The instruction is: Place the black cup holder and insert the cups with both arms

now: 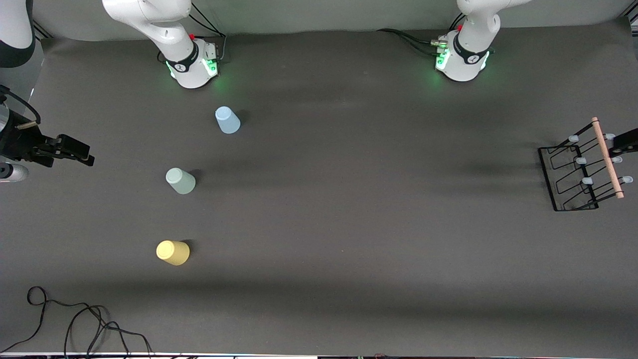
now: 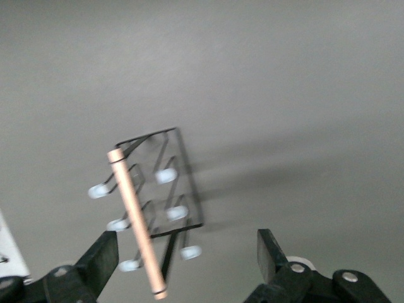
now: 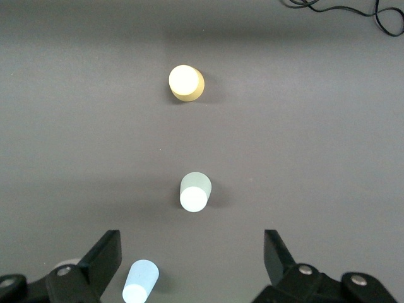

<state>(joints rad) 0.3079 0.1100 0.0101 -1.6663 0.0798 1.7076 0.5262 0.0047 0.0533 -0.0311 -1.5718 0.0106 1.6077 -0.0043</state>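
while cup holder [image 1: 573, 175] at table [image 1: 349, 209] edge

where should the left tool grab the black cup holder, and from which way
Judging by its shape, take the black cup holder by the wooden rod handle, coming from above. The rod runs along the top of the rack, clear of the pale-tipped pegs on both sides, so fingers can straddle it near mid-length. The left tool is open, still high above the table.

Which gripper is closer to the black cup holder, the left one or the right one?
The left. The left gripper is open well above the black cup holder, not yet near its wooden handle. The right gripper is open at the right arm's end of the table, near the cups.
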